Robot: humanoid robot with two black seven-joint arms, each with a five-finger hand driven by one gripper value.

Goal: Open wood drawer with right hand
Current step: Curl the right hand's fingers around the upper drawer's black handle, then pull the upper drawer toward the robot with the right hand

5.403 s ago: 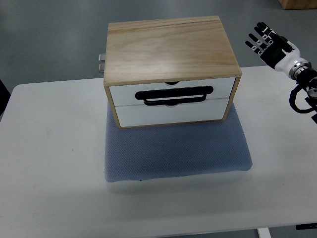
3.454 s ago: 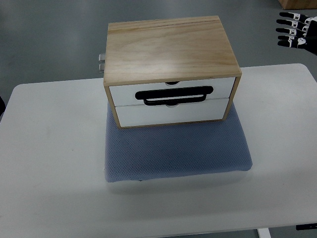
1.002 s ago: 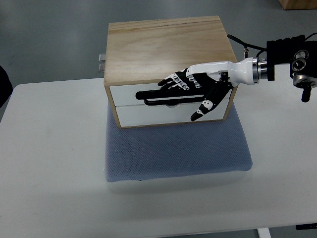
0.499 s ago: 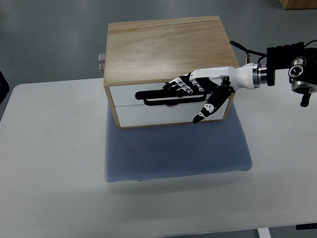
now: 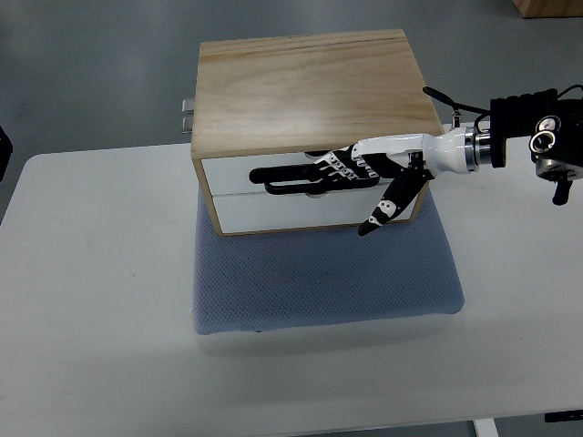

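A wooden box (image 5: 310, 86) with two white drawer fronts stands on a blue-grey pad (image 5: 319, 282). The top drawer (image 5: 228, 173) carries a black loop handle (image 5: 282, 178) and looks closed, flush with the lower drawer (image 5: 291, 211). My right hand (image 5: 363, 171) reaches in from the right, across the box's front. Its fingers (image 5: 335, 166) are curled over the right part of the handle. The thumb (image 5: 381, 212) points down in front of the lower drawer. The handle's right end is hidden behind the hand.
The pad lies on a white table (image 5: 91, 300). A small metal fitting (image 5: 186, 114) sticks out at the box's back left. The right forearm (image 5: 533, 137) hangs over the table's right side. A cardboard corner (image 5: 547, 5) shows at the top right.
My right hand came down from the far right to the drawer front. In the last second its spread fingers curled in around the handle. The drawer has not moved.
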